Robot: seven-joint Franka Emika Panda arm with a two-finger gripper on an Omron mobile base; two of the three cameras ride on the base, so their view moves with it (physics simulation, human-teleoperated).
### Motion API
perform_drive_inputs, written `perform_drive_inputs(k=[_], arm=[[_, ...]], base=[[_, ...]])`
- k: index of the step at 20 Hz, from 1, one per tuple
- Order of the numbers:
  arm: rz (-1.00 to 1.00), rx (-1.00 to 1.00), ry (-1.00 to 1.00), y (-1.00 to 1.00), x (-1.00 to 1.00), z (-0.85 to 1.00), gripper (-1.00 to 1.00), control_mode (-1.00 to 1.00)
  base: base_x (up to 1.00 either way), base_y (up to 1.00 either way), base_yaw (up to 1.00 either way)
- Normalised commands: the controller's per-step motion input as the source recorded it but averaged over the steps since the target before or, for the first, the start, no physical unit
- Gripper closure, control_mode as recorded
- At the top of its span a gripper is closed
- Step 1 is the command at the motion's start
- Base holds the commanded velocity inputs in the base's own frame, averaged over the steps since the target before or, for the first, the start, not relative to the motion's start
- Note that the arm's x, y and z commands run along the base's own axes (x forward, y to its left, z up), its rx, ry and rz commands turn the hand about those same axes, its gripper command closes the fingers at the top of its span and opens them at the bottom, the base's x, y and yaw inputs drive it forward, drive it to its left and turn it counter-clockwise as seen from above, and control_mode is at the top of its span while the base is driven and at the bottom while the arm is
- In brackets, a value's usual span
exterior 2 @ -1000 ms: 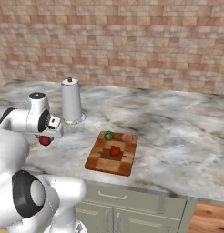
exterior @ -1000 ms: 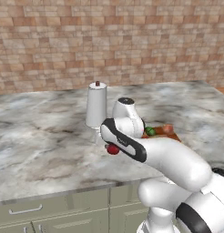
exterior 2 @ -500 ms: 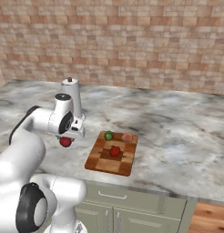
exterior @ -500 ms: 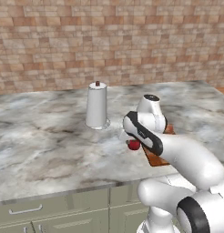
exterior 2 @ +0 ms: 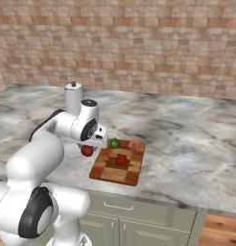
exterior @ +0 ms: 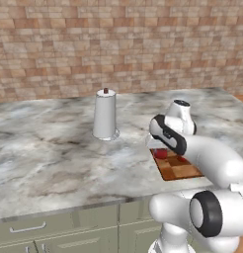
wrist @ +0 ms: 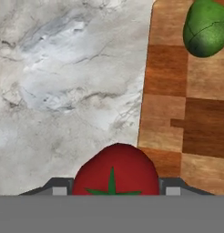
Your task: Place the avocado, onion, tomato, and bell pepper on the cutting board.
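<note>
Gripping the tomato (wrist: pixel 114 169) between its fingers, the claw (exterior 2: pixel 88 149) hangs beside the cutting board (exterior 2: pixel 104 169).

The arm (exterior 2: pixel 48 144) is built from glossy white, rounded shells, thick and tube-like. 1 large dark joint disc (exterior 2: pixel 37 214), ringed in grey, is seen low on the body, below the worktop (exterior 2: pixel 187 139) edge. A black band (exterior: pixel 169 135) is wrapped around the white link near the wrist, just above the worktop. The wrist is topped by a round white cap with a dark circular face (exterior 2: pixel 88 103). The large dark disc (exterior: pixel 207 213) is set into the lower shell, in front of the cabinets under the worktop.
</note>
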Motion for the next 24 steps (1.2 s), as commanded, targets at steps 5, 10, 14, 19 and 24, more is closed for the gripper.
perform_drive_inputs(k=[5, 10, 14, 19, 24], arm=[[-0.01, 0.00, 0.04, -0.61, 0.19, 0.00, 1.00, -1.00], [0.00, -0.01, 0.05, -0.60, 0.03, -0.02, 1.00, -1.00], [-0.01, -0.01, 0.05, -0.27, 0.00, -0.13, 1.00, -1.00], [0.00, 0.00, 0.01, -0.05, 0.02, -0.19, 1.00, -1.00], [0.00, 0.00, 0.00, 0.00, 0.09, -0.26, 1.00, -1.00]], base=[[0.00, 0.00, 0.00], [0.00, 0.00, 0.00], [0.00, 0.00, 0.00], [0.00, 0.00, 0.00], [0.00, 0.00, 0.00]])
